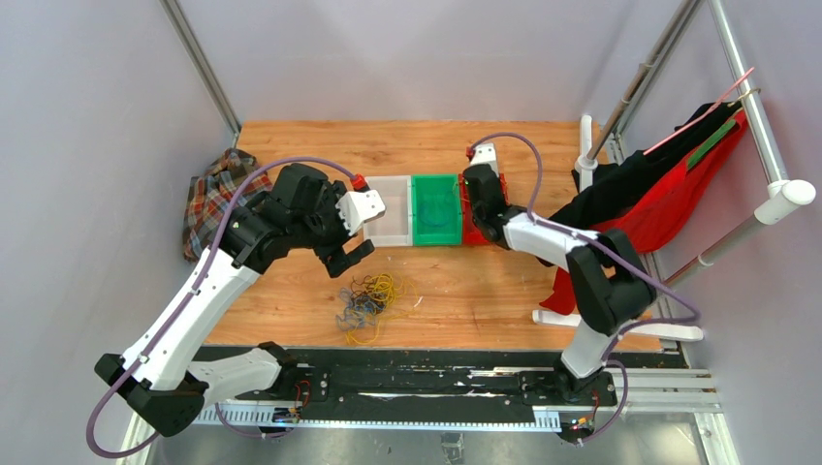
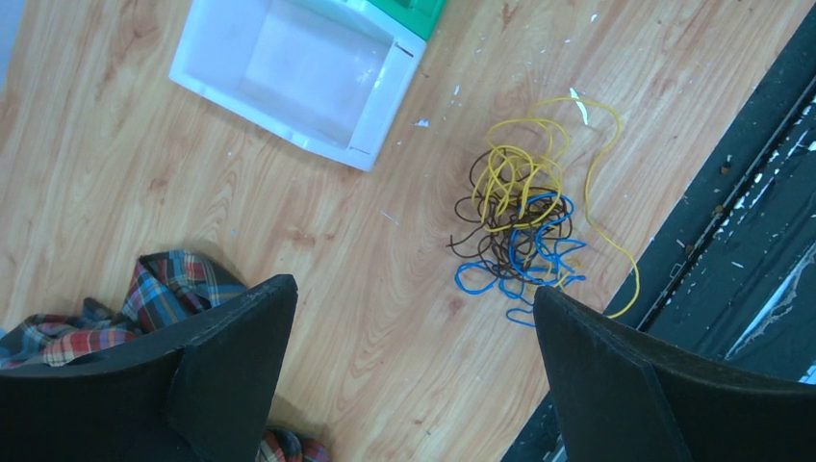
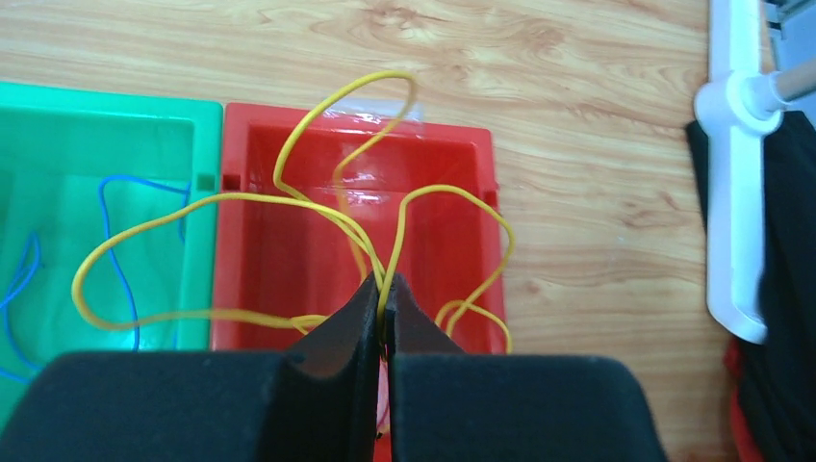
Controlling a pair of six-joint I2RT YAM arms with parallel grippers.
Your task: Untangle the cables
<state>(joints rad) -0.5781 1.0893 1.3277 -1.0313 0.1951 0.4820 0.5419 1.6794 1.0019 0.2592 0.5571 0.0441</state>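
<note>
**A:** Which step is this?

**B:** Sorting, I'd say; the left gripper (image 2: 414, 322) hangs wide open above the table (image 2: 366, 250), holding nothing; the tangle of cables (image 2: 515, 217), yellow, dark and blue, lies loose near the table's front edge.

**A:** And further right?

**B:** A blue cable (image 3: 104, 207) lies in the green bin (image 3: 96, 101); the right gripper (image 3: 383, 298) is clenched on a yellow cable (image 3: 241, 196) over the red bin (image 3: 227, 260); next it should let go, minding the loop that strays over the green bin.

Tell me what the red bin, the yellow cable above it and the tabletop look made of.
Red bin: probably plastic, glossy, with glare on its floor. Yellow cable: likely plastic-coated wire, smooth, holding springy loops. Tabletop: wood or wood-look laminate, visible grain.
</note>
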